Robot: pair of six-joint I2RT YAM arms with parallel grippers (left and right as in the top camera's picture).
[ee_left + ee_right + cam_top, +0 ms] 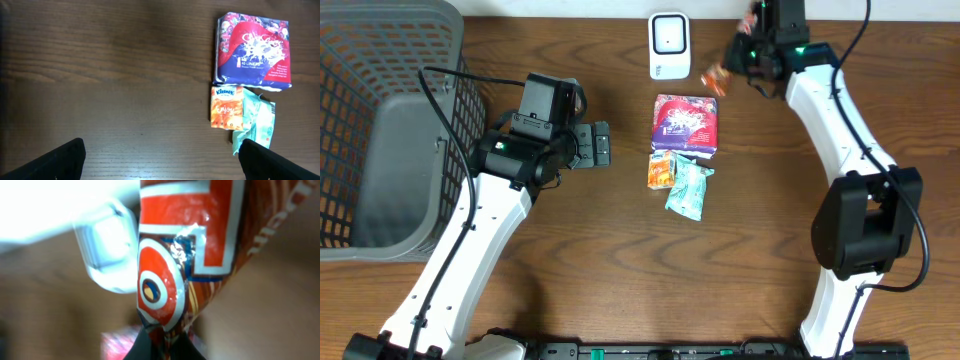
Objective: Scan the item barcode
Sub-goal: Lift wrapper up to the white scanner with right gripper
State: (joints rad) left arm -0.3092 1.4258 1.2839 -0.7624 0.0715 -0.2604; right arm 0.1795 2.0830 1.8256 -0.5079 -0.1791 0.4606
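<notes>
**Wrapper at the scanner: find the barcode face**

The right end effector (740, 60) is clamped shut on a glossy red, white and brown snack wrapper (716, 82). The wrapper hangs at about 1 o'clock over the brown wooden counter (570, 260), just beside the white box-shaped barcode scanner (668, 45) at 12 o'clock. In the right wrist view the wrapper fills the frame, with the scanner's pale body blurred close behind it. No barcode shows on the side seen.

To do this step well, the arm probably needs to turn the wrapper slowly so that each face meets the scanner in turn. It should hold the wrapper taut and flat, since crinkled foil may glare.

The left end effector (603, 145) stands wide and empty at 9 o'clock of the pile of items: a purple soft pack of liners (686, 122), an orange tissue packet (661, 170) and a teal pouch (688, 190).
</notes>
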